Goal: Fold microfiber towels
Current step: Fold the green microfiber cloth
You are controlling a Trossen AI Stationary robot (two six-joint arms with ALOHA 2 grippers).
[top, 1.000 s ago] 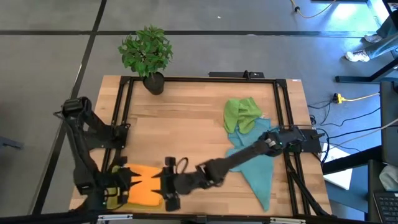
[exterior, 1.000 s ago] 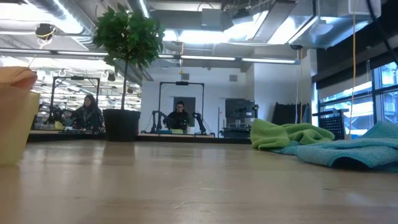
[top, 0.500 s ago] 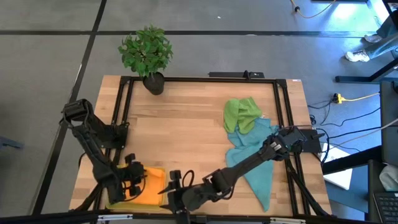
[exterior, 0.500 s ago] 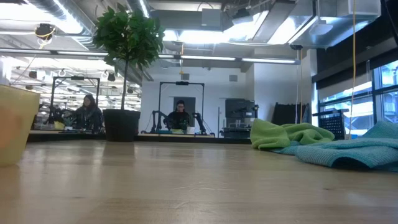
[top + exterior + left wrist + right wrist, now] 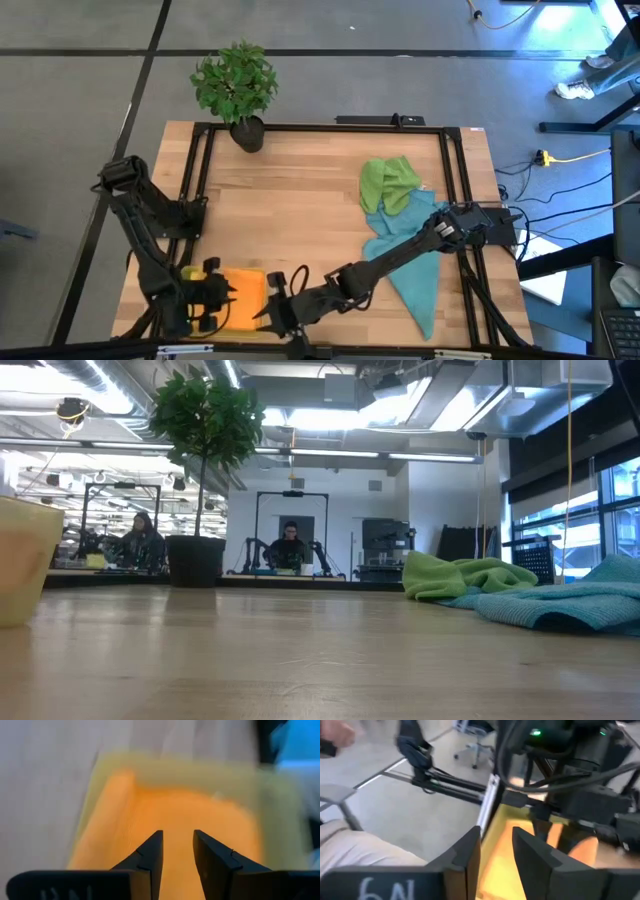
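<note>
An orange towel lies folded in the yellow tray at the table's near left corner. My left gripper hovers over the towel's left part, open, with the orange cloth showing beyond the gap between its fingers. My right gripper stands at the towel's right edge, open, pointing across the tray toward the left arm. A green towel lies crumpled on a teal towel at the right.
A potted plant stands at the far left of the table. The green towel and teal towel form a heap at the right. Bare wood stretches across the middle. The tray's wall rises at the near left.
The orange towel, which stood above the tray's rim a second ago, has sunk into the tray and lies flat. My right gripper has drawn a little toward the near edge. My left gripper has dipped toward the towel.
</note>
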